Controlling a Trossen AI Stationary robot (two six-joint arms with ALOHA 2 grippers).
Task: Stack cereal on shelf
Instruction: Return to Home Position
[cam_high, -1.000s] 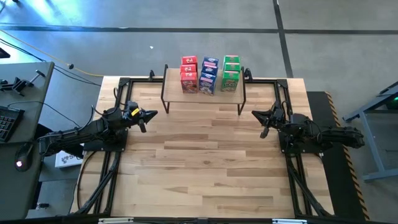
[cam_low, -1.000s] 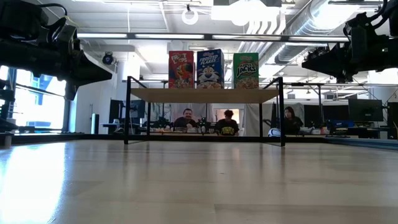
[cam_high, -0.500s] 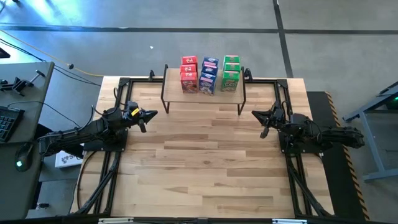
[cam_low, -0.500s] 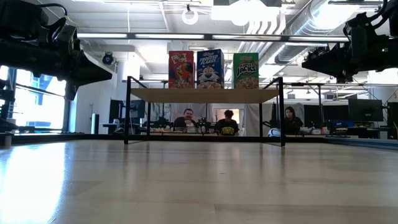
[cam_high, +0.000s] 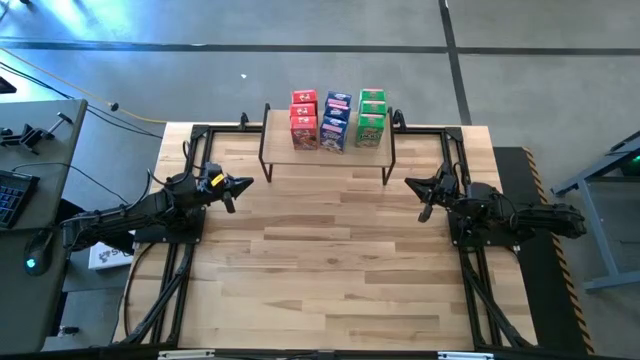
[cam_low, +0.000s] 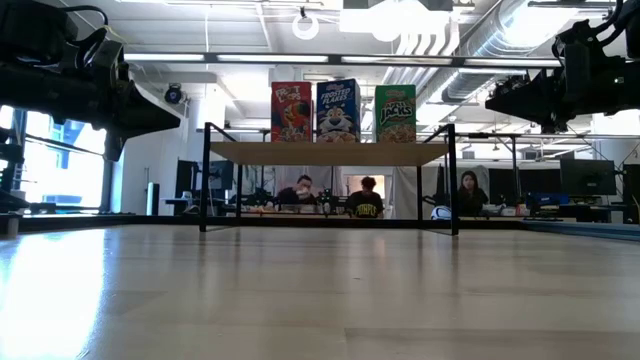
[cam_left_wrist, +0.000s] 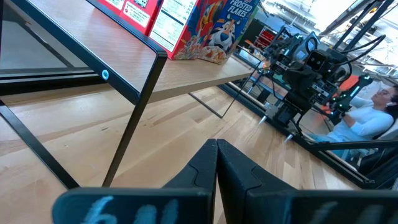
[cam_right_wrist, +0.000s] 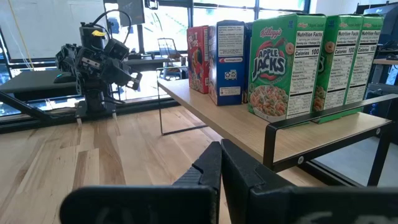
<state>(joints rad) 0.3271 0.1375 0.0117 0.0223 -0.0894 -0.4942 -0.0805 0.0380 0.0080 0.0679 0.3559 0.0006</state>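
Standing on shelf (cam_high: 326, 157): cereal (cam_high: 338, 121), three colour rows. Left pincer (cam_high: 244, 184), right pincer (cam_high: 411, 184) pressed together, flanking shelf front.

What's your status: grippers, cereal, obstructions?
Both shut, empty: left gripper left of shelf, right gripper right of it. All cereal on shelf in red, blue, green rows. Nothing in the way.
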